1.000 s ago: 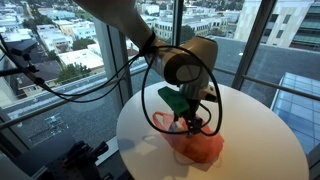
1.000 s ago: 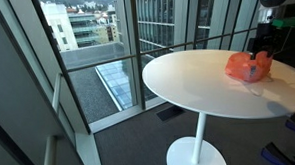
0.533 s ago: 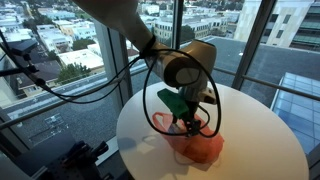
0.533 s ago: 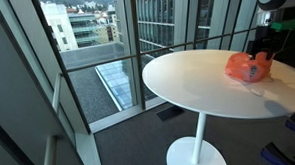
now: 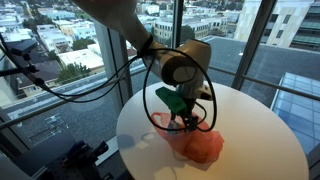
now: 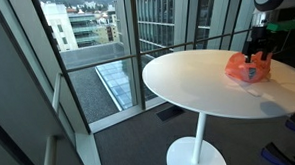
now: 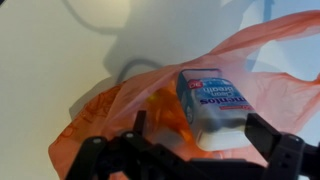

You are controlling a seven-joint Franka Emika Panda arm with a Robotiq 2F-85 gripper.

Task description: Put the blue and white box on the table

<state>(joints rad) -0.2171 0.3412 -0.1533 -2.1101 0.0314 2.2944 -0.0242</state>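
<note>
1. Beside tall windows [image 6: 96, 45], I see a round white table [image 6: 203, 85].
2. On it, right of frame, an orange bag [image 6: 245, 68] holds the box [image 7: 212, 95].
3. My gripper [image 7: 197, 135] hangs above, fingers apart.

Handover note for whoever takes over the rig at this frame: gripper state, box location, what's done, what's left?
Gripper: open and empty, poised over the bag opening.
Blue and white box: lying inside the orange plastic bag, which sits on the round white table.
Done: nothing grasped, box not yet out.
Left: grip the box, lift it out of the bag, set it on the bare tabletop.
</note>
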